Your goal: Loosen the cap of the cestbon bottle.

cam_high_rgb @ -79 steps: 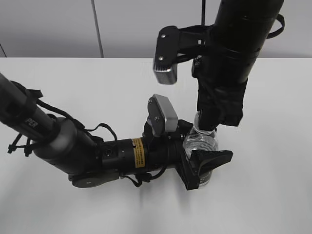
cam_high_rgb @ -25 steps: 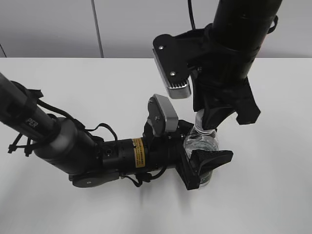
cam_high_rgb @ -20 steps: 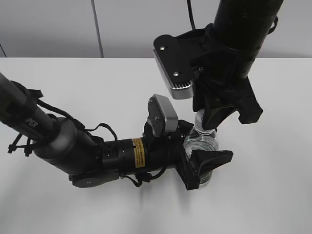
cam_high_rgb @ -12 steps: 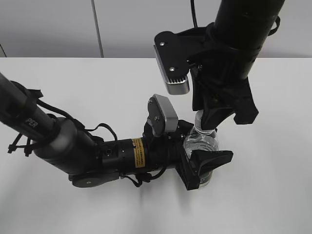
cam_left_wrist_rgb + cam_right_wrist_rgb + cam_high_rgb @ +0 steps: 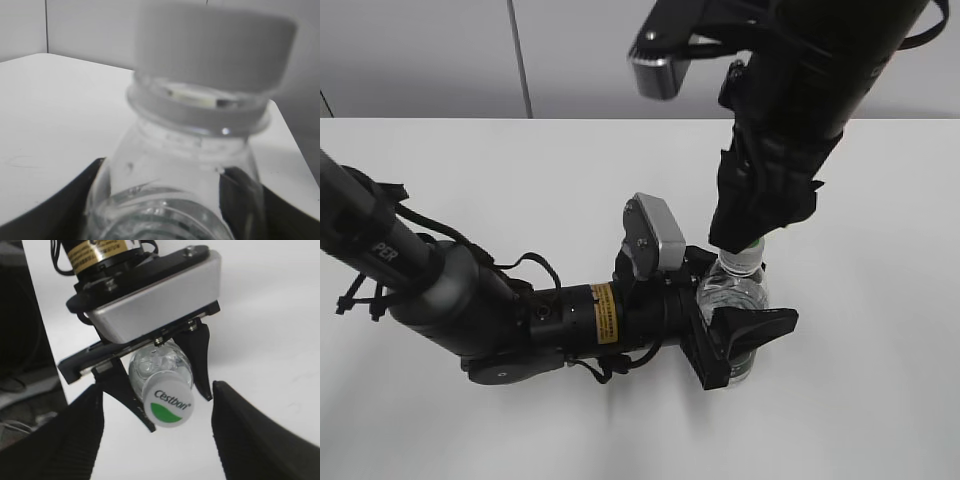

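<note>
Cestbon bottle (image 5: pixel 735 300) stands on white table (image 5: pixel 500 170) before grey wall (image 5: pixel 420 50), clamped by left gripper (image 5: pixel 740 335). Right gripper (image 5: pixel 157 425), previously gripping cap (image 5: pixel 170 405), has spread and risen.

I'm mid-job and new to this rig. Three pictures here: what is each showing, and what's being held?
One shows both robot arms from outside; the others come from cameras on each wrist. On the white table stands a clear water bottle. The left claw is shut around its body, steadying it. The right claw hangs above the white cap; its own camera shows the fingers spread wide on either side, touching nothing. The left wrist picture is a close-up of the cap, seated on the neck.
</note>
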You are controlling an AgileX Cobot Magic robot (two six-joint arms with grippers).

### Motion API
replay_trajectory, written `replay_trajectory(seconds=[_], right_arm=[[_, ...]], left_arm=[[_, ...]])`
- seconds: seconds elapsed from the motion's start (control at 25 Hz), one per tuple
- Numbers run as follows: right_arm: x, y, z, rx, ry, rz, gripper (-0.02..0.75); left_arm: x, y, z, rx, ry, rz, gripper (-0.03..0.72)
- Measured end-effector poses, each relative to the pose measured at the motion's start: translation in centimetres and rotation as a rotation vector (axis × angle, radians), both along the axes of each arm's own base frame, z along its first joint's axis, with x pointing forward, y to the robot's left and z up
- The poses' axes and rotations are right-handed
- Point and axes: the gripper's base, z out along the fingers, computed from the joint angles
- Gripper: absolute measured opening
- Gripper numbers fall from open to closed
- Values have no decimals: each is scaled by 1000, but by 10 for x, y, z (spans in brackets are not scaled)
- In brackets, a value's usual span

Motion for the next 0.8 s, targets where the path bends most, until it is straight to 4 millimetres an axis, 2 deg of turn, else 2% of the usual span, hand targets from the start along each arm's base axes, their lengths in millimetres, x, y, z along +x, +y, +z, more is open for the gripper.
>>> replay_trajectory(seconds=[0.16,0.28,0.44,0.8], right_arm=[[-6,-4,10,65,127,-512,519],[-6,-5,11,93,202,-792,519],[-5,-5,9,99,230,-914,519],[9,-4,-15,-9,192,-942,519]], left_arm=[[0,0,0,0,0,0,511],[0,0,0,0,0,0,511],[0,0,0,0,0,0,511],[0,0,0,0,0,0,510]])
